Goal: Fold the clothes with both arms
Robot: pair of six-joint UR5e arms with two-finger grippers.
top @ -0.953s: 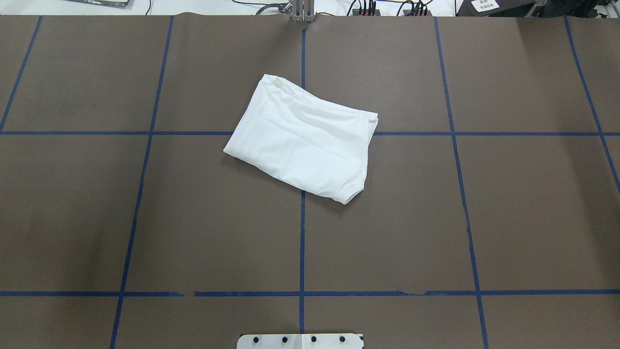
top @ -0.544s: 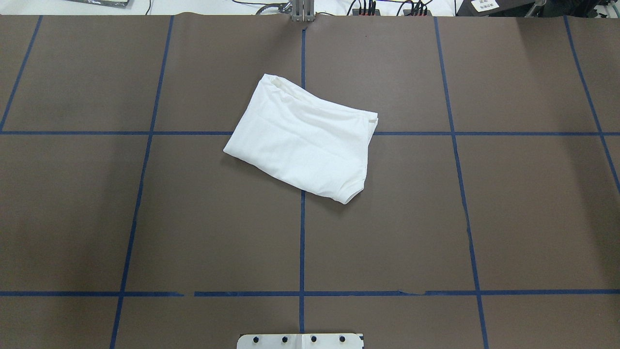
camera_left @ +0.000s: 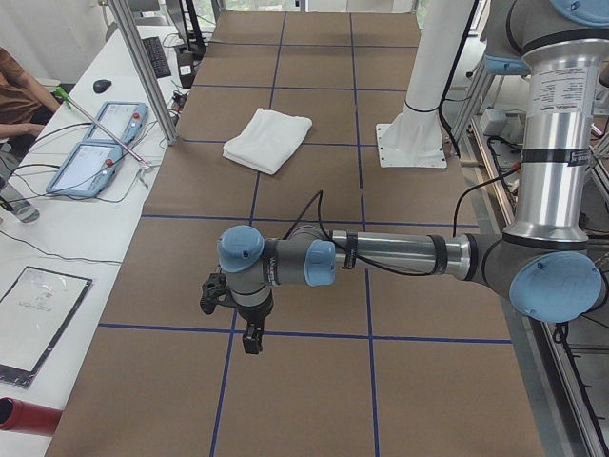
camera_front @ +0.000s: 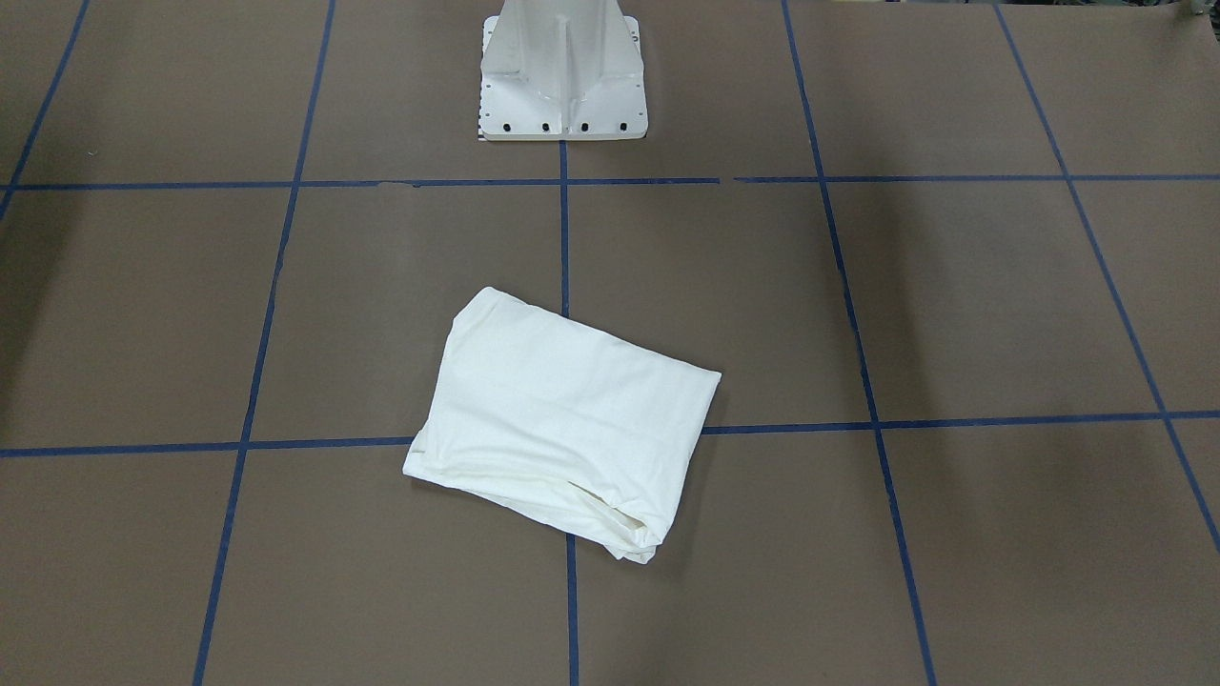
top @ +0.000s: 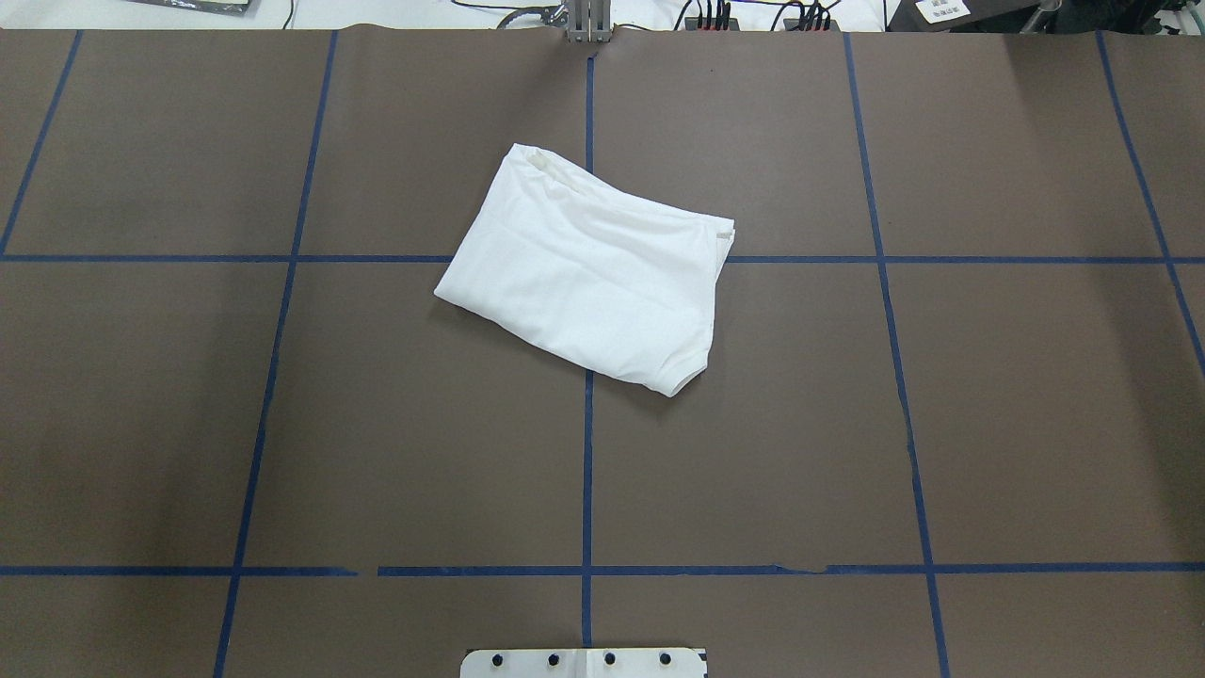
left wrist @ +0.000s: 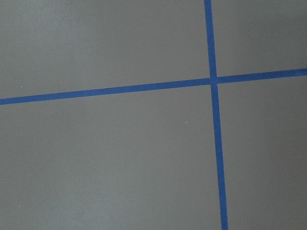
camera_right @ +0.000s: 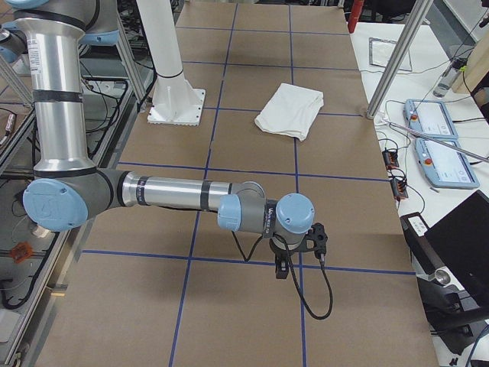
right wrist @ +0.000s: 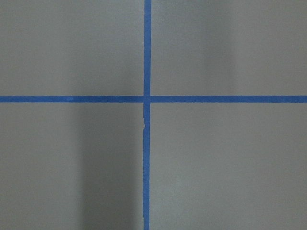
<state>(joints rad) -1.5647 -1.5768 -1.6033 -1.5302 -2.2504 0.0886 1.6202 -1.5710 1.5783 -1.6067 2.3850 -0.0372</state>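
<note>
At the middle of the table (top: 282, 424), the folded T-shirt (top: 588, 273) lies flat — well apart from the left gripper (camera_left: 250, 341) and right gripper (camera_right: 281, 269); whether they are open or closed, I cannot tell.

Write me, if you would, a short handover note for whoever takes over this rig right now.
Left gripper: over bare table, far from the shirt; whether it is open or shut cannot be told.
Right gripper: likewise, toward the table's other end.
T-shirt: folded into a compact rectangle, lying skewed across the central tape crossing.
Done: the folding looks complete.
Left: probably nothing, perhaps squaring the bundle.
</note>
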